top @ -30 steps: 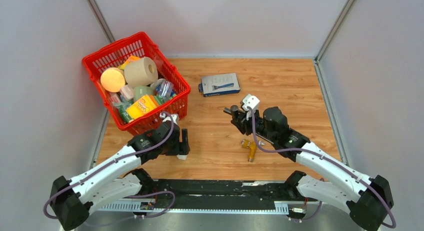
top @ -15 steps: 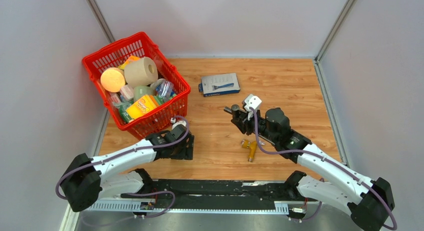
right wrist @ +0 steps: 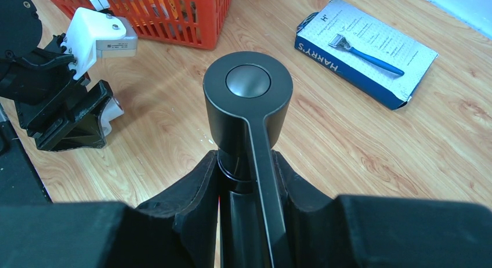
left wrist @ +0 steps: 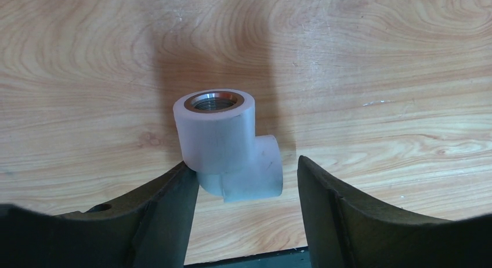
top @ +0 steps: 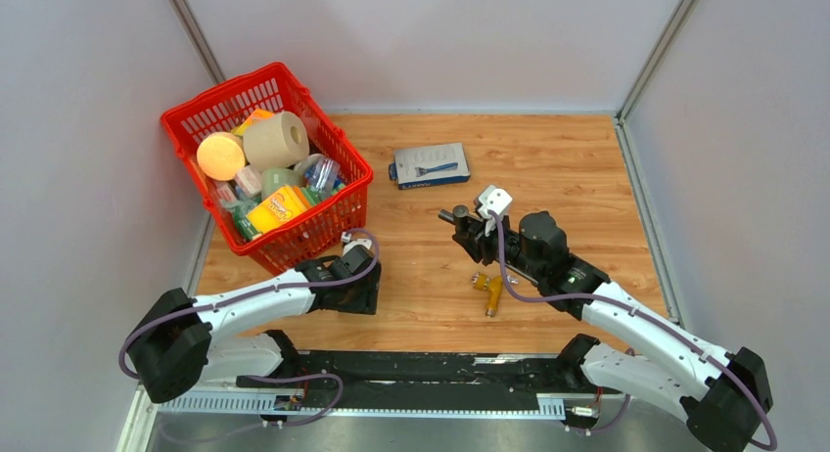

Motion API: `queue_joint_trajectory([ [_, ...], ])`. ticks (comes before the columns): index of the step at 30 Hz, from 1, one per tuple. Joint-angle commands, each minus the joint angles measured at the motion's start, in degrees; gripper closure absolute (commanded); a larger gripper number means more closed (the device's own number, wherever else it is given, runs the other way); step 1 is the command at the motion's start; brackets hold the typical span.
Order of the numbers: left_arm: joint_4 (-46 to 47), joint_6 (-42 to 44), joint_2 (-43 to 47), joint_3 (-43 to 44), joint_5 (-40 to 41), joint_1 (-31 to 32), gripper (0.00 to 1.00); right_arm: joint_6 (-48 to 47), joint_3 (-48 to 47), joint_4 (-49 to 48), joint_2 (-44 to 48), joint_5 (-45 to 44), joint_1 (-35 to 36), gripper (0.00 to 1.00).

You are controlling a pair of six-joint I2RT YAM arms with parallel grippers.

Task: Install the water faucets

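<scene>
1. On the wooden table (top: 587,168), a white elbow (left wrist: 223,137) is straddled by the spread left gripper (left wrist: 246,168), presumably for grasping.
2. The faucet (right wrist: 248,88) is pinched mid-frame by the right gripper (right wrist: 246,163), seemingly poised for threading.

The wooden table (top: 568,168) bears a red basket (top: 303,232), razor box (top: 431,165), white elbow fitting (left wrist: 229,143) and yellowish part (top: 488,289).

The faucet (right wrist: 248,100) is cut off at the bottom of the right wrist view, and the white elbow fitting (left wrist: 223,143) is hidden beneath the left gripper (top: 360,293) in the top view.
</scene>
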State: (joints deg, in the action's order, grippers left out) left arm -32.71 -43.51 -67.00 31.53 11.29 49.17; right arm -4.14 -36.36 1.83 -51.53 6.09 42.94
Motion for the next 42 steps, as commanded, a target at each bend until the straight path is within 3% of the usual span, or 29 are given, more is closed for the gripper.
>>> queue_joint_trajectory([
  [1, 1.77, 1.84, 0.03, 0.38, 0.66, 0.32, 0.33, 0.28, -0.82, -6.31, 1.52, 0.24, -0.05, 1.00],
  [10, 3.09, 5.88, 1.52, 0.81, -0.56, 0.32, 0.62, 0.27, -0.99, -6.31, 2.13, 0.50, -0.05, 1.00],
  [15, 4.58, 11.33, 5.99, 3.18, -2.93, 0.32, 0.89, 0.01, -1.52, -5.87, 2.83, 1.73, -0.05, 1.00],
  [18, 5.20, 16.69, 8.55, 5.64, -5.57, 0.32, 0.99, -0.34, -2.75, -4.38, 3.45, 3.14, -0.05, 1.00],
  [26, 5.64, 33.74, 12.77, 15.66, -16.38, 0.32, 1.00, -3.94, -7.32, 3.00, 6.70, 8.67, -0.05, 1.00],
  [32, 5.02, 51.49, 14.52, 23.04, -24.29, 0.31, 1.00, -10.00, -11.10, 8.10, 7.67, 13.51, -0.05, 1.00],
  [38, 5.72, 73.17, 17.51, 24.28, -33.08, 0.32, 1.00, -16.94, -16.10, 12.85, 6.18, 18.43, 0.22, 1.00],
  [42, 6.52, 81.71, 18.40, 23.84, -34.23, 0.32, 1.00, -21.16, -20.14, 17.32, 5.04, 19.84, 1.53, 1.00],
])
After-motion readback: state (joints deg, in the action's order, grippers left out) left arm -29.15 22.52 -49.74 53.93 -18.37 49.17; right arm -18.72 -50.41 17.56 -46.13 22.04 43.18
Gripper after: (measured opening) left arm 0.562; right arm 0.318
